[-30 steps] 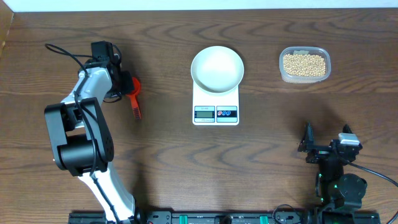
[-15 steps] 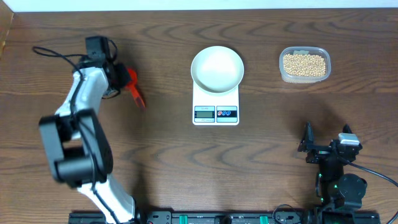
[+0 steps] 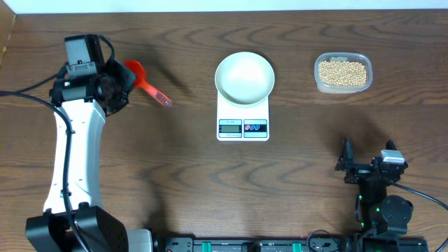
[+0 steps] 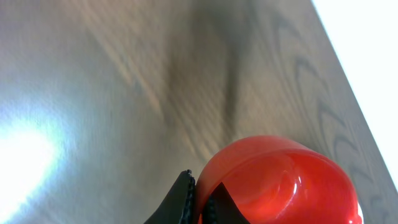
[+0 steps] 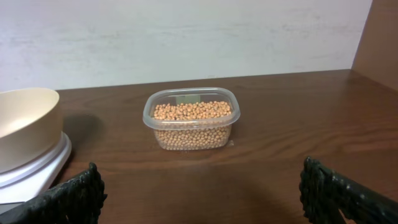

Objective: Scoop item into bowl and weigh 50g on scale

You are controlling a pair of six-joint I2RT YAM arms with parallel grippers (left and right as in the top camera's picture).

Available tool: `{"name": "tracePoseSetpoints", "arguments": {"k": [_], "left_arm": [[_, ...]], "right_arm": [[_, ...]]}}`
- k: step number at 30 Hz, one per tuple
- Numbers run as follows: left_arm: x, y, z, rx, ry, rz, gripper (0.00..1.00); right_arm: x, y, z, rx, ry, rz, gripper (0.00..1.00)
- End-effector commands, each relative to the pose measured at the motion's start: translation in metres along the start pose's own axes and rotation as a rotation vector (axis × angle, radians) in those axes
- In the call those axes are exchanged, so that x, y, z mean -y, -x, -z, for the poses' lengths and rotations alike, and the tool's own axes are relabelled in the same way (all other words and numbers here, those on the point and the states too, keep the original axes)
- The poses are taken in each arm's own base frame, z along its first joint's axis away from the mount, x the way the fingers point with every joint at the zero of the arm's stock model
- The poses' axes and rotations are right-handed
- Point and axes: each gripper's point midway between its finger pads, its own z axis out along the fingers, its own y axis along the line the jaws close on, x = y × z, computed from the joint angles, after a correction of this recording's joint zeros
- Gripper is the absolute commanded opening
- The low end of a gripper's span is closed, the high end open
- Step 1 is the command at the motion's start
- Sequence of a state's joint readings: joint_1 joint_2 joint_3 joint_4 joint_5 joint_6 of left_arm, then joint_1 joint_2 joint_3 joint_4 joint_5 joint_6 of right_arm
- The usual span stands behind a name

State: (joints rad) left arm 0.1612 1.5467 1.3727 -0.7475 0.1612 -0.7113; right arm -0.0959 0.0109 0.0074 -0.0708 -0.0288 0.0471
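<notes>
Item: small round pale tan beans, a loose level fill inside a clear rectangular tub, at the far right of the table in the overhead view; none seen outside the tub. Left of the tub, well apart, a plain cream bowl sits on the white scale, covering its platform; the bowl appears empty, and the display is too small to read. Further left, a red scoop is clamped in the closed left gripper, held near its cup end, its long axis slanting toward the scale with the free end leading; exact finger placement cannot be told. From those fingers the beans lie across the whole table, beyond the bowl. The right gripper is nearer the tub, facing it, but its fingers stand spread wide on nothing. Judgement: the left arm can hand the scoop, handle first, to the open right gripper, which is nearer the tub
</notes>
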Motion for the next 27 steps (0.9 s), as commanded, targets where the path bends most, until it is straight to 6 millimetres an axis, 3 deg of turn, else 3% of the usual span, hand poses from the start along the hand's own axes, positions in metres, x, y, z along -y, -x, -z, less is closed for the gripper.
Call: {"name": "tracePoseSetpoints", "arguments": {"k": [1,9,15,27], "left_arm": [[0.007,-0.018,0.003,-0.070,-0.013,0.139,0.07],[0.025,-0.041,0.002,-0.113,-0.039,0.112,0.07],[0.045,-0.054,0.002,-0.122,-0.078,0.060,0.07],[0.083,-0.072,0.006,-0.163,-0.208,0.018,0.07]], "right_arm": [[-0.003,0.001,0.000,0.008,0.016,0.007,0.99],[-0.023,0.004,0.002,0.012,0.129,-0.078,0.99],[-0.069,0.028,0.016,0.084,0.414,-0.136,0.99],[-0.093,0.065,0.032,0.109,0.578,-0.245,0.99]]}}
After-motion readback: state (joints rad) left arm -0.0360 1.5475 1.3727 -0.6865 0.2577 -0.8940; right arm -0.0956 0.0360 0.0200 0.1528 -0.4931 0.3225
